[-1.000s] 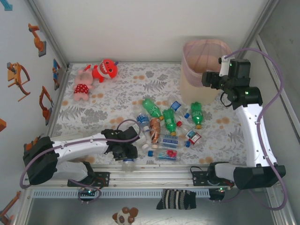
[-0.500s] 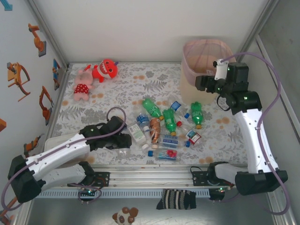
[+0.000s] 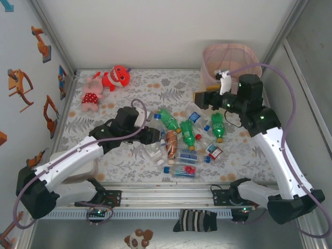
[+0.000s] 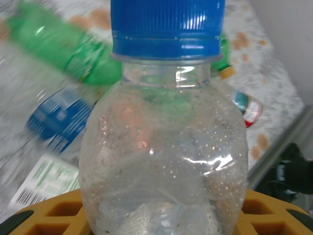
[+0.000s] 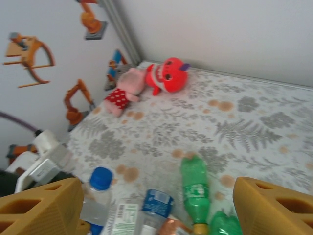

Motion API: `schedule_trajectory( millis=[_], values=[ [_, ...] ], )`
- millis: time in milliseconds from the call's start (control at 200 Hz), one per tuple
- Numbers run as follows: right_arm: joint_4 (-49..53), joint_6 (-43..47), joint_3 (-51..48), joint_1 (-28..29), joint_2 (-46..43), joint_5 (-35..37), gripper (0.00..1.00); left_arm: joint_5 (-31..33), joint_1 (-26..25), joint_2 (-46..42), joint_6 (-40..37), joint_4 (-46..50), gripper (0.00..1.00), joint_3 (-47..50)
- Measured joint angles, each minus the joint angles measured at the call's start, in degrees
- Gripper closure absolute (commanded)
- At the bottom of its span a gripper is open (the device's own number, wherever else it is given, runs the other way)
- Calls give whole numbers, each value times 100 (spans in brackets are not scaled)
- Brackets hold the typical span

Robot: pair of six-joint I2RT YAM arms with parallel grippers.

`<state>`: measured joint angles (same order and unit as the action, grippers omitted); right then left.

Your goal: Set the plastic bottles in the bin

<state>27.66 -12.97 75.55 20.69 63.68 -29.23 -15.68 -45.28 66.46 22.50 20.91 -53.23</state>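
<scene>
Within the clenched left pincer, clear bottle, blue cap, misted inside, right pincer spread empty

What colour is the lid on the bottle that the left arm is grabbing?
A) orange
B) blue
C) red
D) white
B: in the left wrist view, the clear bottle sitting in the left gripper has a blue cap on top.

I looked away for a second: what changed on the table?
The left gripper closed on a clear blue-capped bottle at the near edge and carried it toward the pile. The right gripper, open and empty, swung from the bin leftward. Bin, toys and pile look unmoved.
</scene>
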Motion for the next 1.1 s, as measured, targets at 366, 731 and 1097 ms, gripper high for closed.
schedule_trajectory(
  millis=[366, 731, 1097],
  values=[
    [-966, -208, -442, 811, -448, -706, 24, -1869, 0, 70, -1016, -1805, 56, -356],
    [-1779, -356, -444, 1204, -385, -1449, 33, -2990, -2, 72, -1075, -2702, 56, -470],
    [-1808, -328, -424, 1414, -37, -1639, 54, -3217, -48, 76, -1082, -2728, 56, -529]
  ],
)
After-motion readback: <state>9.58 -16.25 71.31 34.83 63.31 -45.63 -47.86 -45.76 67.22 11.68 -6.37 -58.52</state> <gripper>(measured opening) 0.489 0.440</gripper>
